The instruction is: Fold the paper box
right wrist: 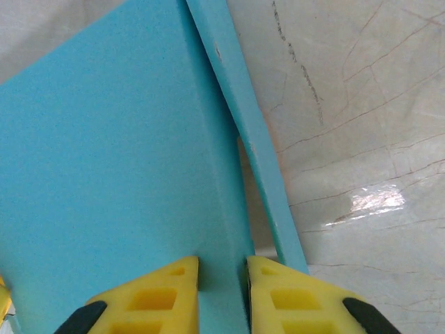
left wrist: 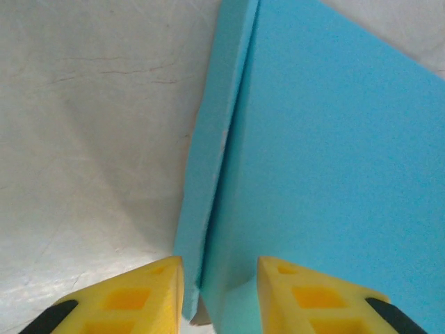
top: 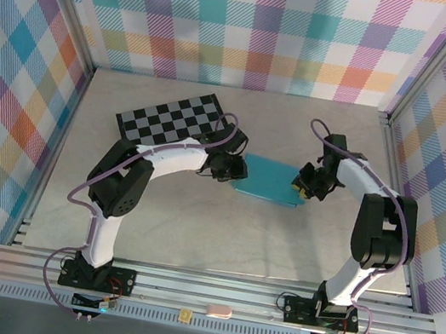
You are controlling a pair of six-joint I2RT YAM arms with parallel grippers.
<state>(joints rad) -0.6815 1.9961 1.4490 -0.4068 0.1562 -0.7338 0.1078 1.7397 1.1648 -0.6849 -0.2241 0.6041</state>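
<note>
Top external view, left to right: one black-and-grey checkered board lies flat at the far left of the pale, marble-veined table, turned off square. Near it the left arm, white with black joints, curls inward. Its left gripper sits at the left end of the single paper box, a slim, flat teal-blue cardboard rectangle near the table's middle. The right gripper meets the box's right end, carried by the right arm. Three pastel plaid walls close in the left, far and right sides.

Left wrist view: two yellow wedge-shaped fingertips with hollow cells straddle the box's edge. There a narrow matte flap runs along a crease beside the broad, smooth panel, and a sliver of brown inner side peeks out at the bottom. The jaws stand somewhat apart around the card. Whether they press on it I cannot tell.

Right wrist view: two more yellow fingertips stand a little apart at the panel's edge, with teal card showing in the narrow gap between them. The wide panel spreads to the left. One thin flap slants away on the right, over the glossy, hairline-cracked tabletop.
</note>
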